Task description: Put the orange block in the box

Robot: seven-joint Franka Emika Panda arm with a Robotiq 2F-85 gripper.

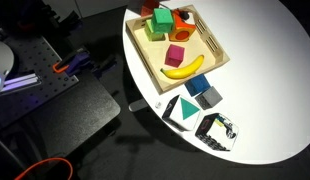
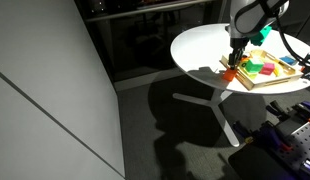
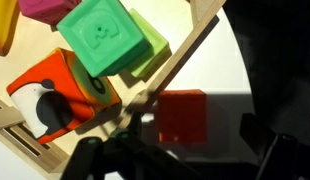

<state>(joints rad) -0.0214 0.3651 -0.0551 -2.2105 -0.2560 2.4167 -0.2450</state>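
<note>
one gripper [image 2: 232,60] low beside the box [image 1: 143,55]

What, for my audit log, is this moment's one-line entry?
orange block: on table, outside box | gripper: jaws open, over block | step: grasp not yet made

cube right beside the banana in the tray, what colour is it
Magenta; the cube shows best in an exterior view, beside the banana in the tray.

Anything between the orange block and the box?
Only the raised rim of the shallow light-wood tray, right beside the small orange-red block. Just inside it sit a green cube and an orange picture cube, so that corner is crowded.
</note>
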